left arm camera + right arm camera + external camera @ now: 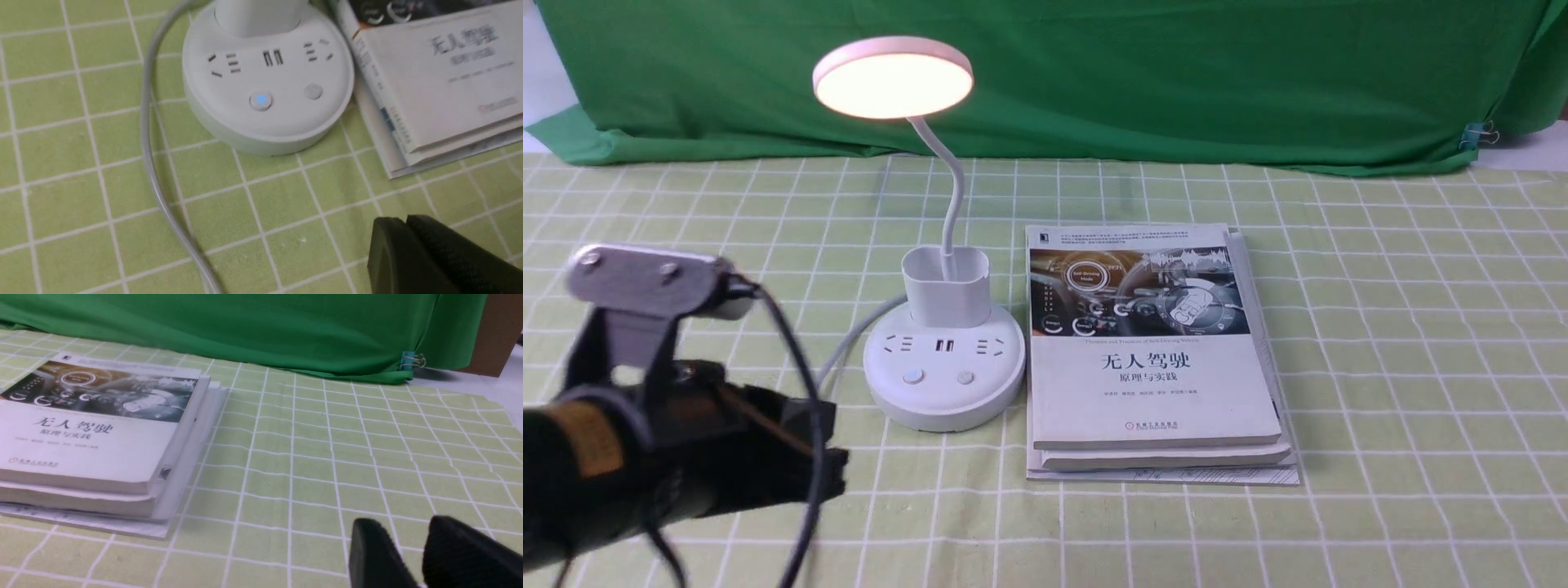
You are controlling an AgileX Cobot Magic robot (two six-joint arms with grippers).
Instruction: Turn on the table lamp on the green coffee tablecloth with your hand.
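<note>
The white table lamp (943, 371) stands on the green coffee tablecloth (1380, 327). Its disc head (893, 77) glows warm white. In the left wrist view, the left button on its base (260, 100) shows a blue light and the right button (313, 91) is dark. My left gripper (829, 457), the hand, is shut and empty, low over the cloth in front and to the left of the base, apart from it; it also shows in the left wrist view (406, 220). My right gripper (403, 522) is open and empty over bare cloth to the right of the books.
A stack of books (1152, 359) lies right beside the lamp base. The lamp's grey cord (149, 155) runs over the cloth to the left of the base. The dark green backdrop (1176, 73) hangs behind, with a binder clip (1474, 135) at its right end.
</note>
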